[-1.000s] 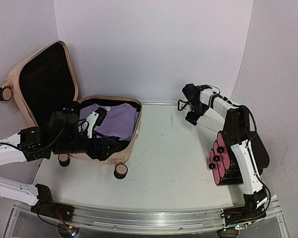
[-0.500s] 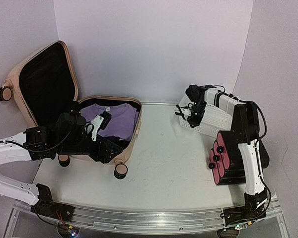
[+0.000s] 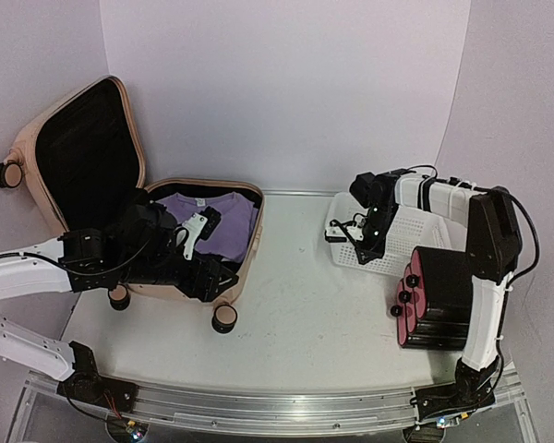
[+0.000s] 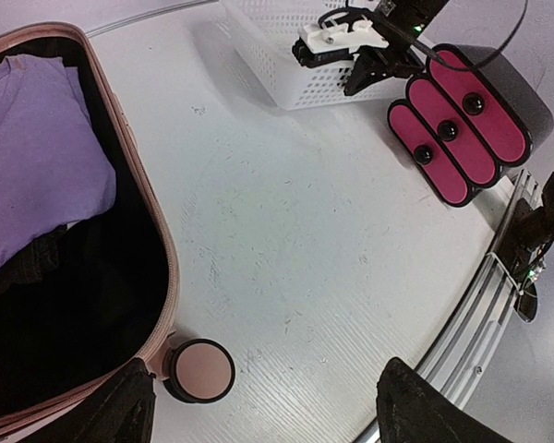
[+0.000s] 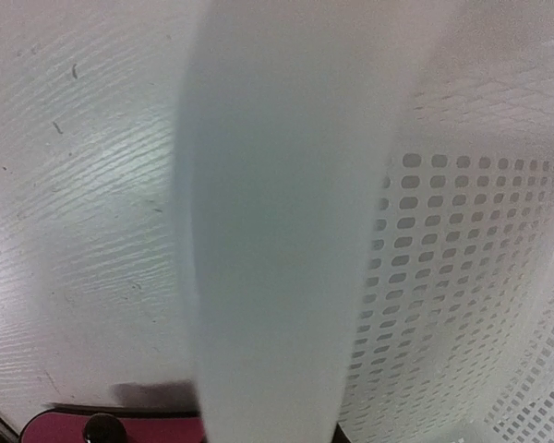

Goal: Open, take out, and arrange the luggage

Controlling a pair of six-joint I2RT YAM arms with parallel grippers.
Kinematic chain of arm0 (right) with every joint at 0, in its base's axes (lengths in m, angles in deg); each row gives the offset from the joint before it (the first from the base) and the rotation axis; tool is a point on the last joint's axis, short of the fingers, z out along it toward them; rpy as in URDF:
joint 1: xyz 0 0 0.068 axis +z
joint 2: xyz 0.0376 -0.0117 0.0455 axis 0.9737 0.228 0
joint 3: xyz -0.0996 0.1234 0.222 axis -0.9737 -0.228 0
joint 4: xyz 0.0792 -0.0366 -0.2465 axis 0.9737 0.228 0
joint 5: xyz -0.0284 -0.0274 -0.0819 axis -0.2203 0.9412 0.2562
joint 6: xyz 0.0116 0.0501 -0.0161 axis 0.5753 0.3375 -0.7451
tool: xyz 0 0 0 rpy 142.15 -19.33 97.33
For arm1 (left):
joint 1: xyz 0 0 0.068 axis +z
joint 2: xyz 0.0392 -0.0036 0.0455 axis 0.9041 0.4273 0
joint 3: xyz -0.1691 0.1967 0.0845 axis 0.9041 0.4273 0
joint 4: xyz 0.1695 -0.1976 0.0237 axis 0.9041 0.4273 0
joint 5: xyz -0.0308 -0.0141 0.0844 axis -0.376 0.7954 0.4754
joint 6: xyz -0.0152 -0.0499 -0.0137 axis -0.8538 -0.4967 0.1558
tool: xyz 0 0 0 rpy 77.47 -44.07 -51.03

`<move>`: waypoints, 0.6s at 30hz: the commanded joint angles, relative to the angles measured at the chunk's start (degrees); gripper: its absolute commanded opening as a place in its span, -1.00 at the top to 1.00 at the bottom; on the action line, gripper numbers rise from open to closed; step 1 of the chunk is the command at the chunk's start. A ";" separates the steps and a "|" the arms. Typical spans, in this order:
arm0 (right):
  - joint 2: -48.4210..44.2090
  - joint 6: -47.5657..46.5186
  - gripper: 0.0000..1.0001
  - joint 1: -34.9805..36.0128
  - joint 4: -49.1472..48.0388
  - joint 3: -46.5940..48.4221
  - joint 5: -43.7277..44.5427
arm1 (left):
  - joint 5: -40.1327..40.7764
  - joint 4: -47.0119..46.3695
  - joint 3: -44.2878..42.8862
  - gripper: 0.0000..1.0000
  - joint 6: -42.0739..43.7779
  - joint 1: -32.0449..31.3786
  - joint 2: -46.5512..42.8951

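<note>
The luggage (image 3: 23, 152) lies open at the left, its black-lined lid propped up against the wall. A purple garment (image 3: 223, 224) lies in the lower half, with dark clothes beside it (image 4: 37, 268). My left gripper (image 3: 212, 275) hovers open over the suitcase's near right corner. Its fingers straddle the pink wheel (image 4: 198, 369) and bare table, holding nothing. My right gripper (image 3: 362, 235) is shut on the near rim of the white mesh basket (image 3: 406, 231). That rim (image 5: 277, 231) fills the right wrist view and hides the fingers.
A black block with three pink ovals (image 3: 425, 295) stands beside the right arm, just in front of the basket. The metal rail (image 3: 277, 406) runs along the table's near edge. White walls close in the back and both sides.
My right gripper has shut on the basket's rim. My left arm has shifted slightly to the right over the suitcase, still open.
</note>
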 commanded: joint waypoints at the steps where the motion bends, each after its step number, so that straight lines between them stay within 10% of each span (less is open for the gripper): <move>1: -5.20 1.64 0.79 4.25 4.32 -5.97 -3.96 | -0.25 -3.87 -1.94 -0.70 -0.34 0.06 -2.03; 18: 1.89 7.61 0.59 22.18 -3.87 -2.17 -1.38 | 4.88 11.05 -10.83 -0.97 0.14 14.09 2.39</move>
